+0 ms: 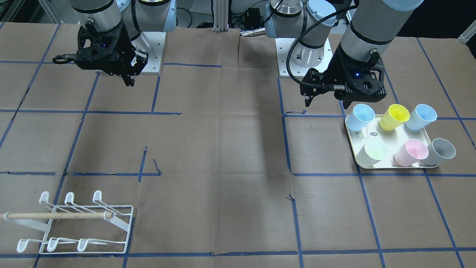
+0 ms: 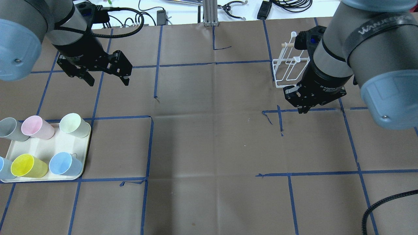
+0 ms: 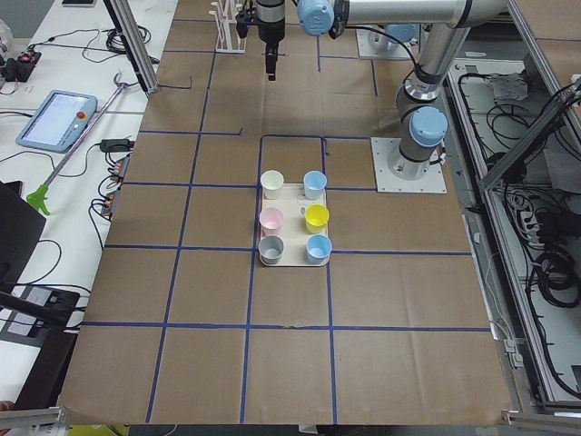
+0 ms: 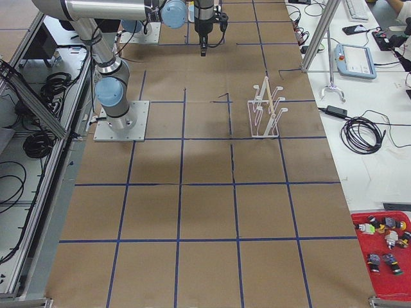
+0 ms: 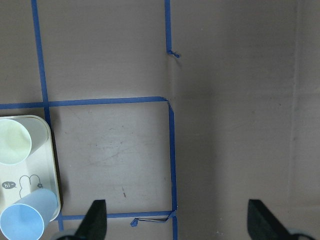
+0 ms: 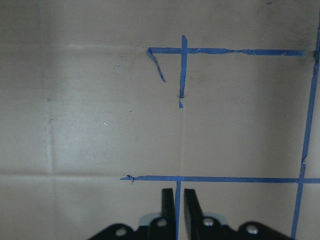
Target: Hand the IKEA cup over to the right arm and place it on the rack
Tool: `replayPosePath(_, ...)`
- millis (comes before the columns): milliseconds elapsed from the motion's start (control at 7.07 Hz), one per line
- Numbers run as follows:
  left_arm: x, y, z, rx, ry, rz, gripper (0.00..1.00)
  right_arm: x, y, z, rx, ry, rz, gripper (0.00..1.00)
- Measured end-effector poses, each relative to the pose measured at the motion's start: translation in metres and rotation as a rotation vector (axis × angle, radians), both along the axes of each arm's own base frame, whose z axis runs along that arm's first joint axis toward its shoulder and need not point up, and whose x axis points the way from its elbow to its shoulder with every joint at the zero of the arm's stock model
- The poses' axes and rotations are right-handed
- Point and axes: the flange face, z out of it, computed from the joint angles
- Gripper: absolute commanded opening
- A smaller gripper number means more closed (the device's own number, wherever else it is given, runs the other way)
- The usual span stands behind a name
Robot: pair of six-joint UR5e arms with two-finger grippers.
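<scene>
Cups (image 2: 34,126) all sitting on the tray (image 2: 54,147) — left claw (image 2: 107,82) spread wide over the tabletop (image 2: 209,147), right claw (image 2: 303,111) pressed together.

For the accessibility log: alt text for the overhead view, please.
The left gripper, open, and the right gripper, shut, hang empty above a taped brown table. Six pastel cups stand on a cream tray at lower left; a white wire rack stands upper right.
</scene>
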Motion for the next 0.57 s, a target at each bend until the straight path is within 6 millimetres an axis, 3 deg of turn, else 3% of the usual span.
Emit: replayPosePath(566, 0.0019, 0.0021, 0.0036, -0.007, -0.015, 0.0, 1.0, 0.0002, 0.0004, -0.0003, 0.002, -0.002, 0.003, 1.0)
